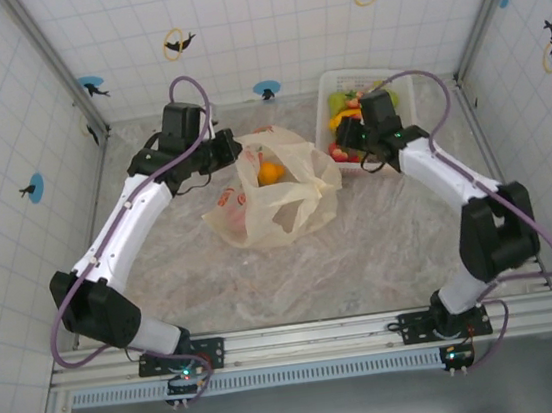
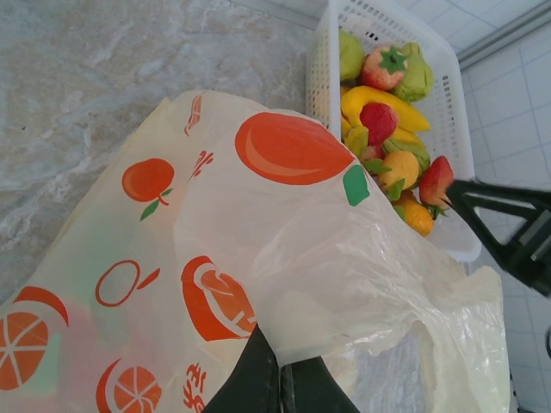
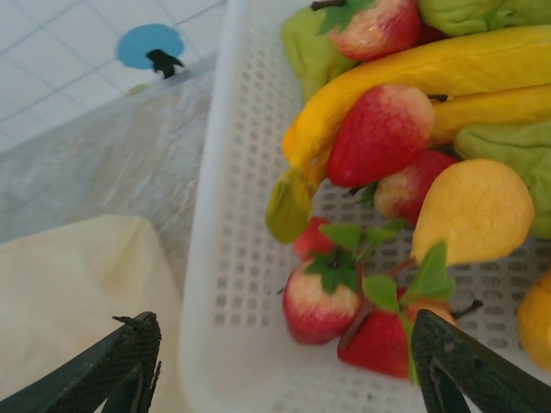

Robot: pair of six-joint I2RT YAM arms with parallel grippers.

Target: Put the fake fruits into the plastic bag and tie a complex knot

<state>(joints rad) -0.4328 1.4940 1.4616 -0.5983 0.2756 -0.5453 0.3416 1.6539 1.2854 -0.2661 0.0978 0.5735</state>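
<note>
left jaws: clamp plastic bag (image 2: 344,284) | right jaws: wide, empty, at basket (image 3: 232,284) | top: orange (image 1: 270,173) inside bag

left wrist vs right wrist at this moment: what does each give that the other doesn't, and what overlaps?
Left wrist: the orange fruit prints across the plastic bag, and the left gripper shut on the bag's film at the bottom edge.
Right wrist: the right gripper open over the near wall of the white basket, plus a blue dolphin sticker on the tiles.
Both: the basket, the fake fruits in it (banana, strawberries), some cream bag plastic and the marbled table.
</note>
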